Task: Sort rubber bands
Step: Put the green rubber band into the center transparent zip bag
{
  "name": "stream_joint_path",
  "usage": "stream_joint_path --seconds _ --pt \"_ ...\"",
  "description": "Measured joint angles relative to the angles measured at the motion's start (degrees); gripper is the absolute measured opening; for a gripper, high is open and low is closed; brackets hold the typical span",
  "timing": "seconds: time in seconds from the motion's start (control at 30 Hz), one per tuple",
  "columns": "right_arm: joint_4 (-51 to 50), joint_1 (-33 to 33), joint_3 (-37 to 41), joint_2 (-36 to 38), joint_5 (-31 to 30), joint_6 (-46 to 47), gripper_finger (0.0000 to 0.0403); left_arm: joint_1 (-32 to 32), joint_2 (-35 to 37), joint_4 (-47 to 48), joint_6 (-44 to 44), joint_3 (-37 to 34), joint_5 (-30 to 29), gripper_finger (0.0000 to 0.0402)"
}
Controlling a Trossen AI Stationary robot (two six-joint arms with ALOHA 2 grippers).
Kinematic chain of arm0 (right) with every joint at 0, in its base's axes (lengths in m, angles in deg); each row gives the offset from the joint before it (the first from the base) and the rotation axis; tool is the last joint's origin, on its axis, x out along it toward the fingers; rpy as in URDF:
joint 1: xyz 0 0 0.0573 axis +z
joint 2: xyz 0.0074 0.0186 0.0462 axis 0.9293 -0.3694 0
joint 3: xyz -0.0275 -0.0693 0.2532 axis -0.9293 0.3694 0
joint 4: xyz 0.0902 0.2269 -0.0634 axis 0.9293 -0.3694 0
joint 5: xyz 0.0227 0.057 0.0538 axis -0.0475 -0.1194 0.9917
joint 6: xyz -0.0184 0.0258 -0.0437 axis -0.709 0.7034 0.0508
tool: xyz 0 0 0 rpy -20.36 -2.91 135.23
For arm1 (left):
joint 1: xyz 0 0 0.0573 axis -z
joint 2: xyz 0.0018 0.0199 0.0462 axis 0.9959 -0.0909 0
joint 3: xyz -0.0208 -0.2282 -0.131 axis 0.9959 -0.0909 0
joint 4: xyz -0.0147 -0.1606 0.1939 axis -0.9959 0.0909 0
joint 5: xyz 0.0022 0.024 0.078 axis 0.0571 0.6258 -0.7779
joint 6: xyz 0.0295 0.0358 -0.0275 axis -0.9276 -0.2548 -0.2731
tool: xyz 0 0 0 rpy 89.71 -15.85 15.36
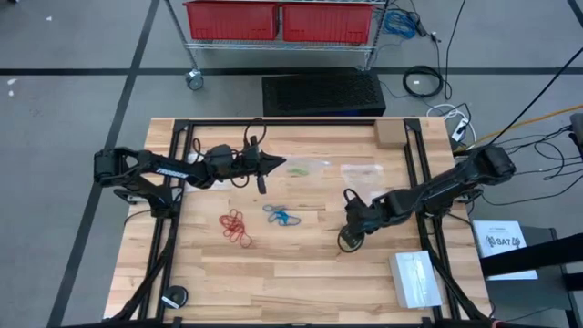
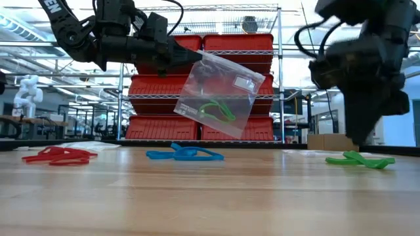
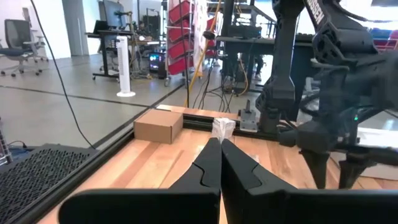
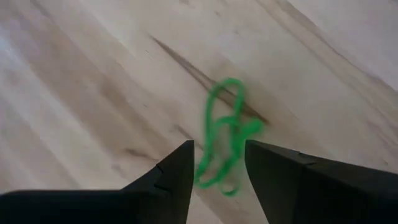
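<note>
The rubber bands lie in small clusters of thin loops on the wooden surface point(image 1: 301, 264). The red rubber bands point(image 1: 235, 226) are a loose tangle on the left part of the surface, and the blue rubber bands point(image 1: 281, 216) lie just to the right of them, near the middle. Both clusters lie flat and free, with no gripper at them. A third cluster, the green rubber bands point(image 4: 225, 138), lies on the wood under the right gripper point(image 4: 217, 163). In the low view these green loops point(image 2: 359, 159) are flat on the surface, just below this gripper.

The fingers of the right gripper stand apart, one on each side of the green loops, and they hold nothing.

The left gripper point(image 2: 190, 56) is raised above the back part of the surface. Its fingers are pressed together on the top corner of a clear plastic bag point(image 2: 220, 92), which hangs down tilted. Some more green loops point(image 2: 215, 110) are seen inside this bag.

A small cardboard box point(image 1: 390, 134) stands at the back right corner of the surface.
</note>
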Motion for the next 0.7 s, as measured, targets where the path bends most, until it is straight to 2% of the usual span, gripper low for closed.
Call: stream_joint_path --seconds 0.27,0.33,0.5,0.7 --pt "0.12 -0.52 0.0 -4.89 -0.44 -0.58 0.0123 0.0 0.02 0.26 0.0 0.0 0.0 0.0" --pt "0.37 -0.52 0.0 -4.94 -1.25 -1.03 0.0102 0.0 0.01 0.24 0.0 0.0 0.0 0.0" --pt "0.33 -0.52 -0.15 -4.19 -1.59 -1.22 0.0012 0.0 0.01 0.26 0.0 -0.01 0.0 0.0" --pt "-2.77 -0.52 -2.62 -1.63 -2.64 -1.44 0.0011 0.0 0.0 0.26 0.01 -0.02 0.02 0.0"
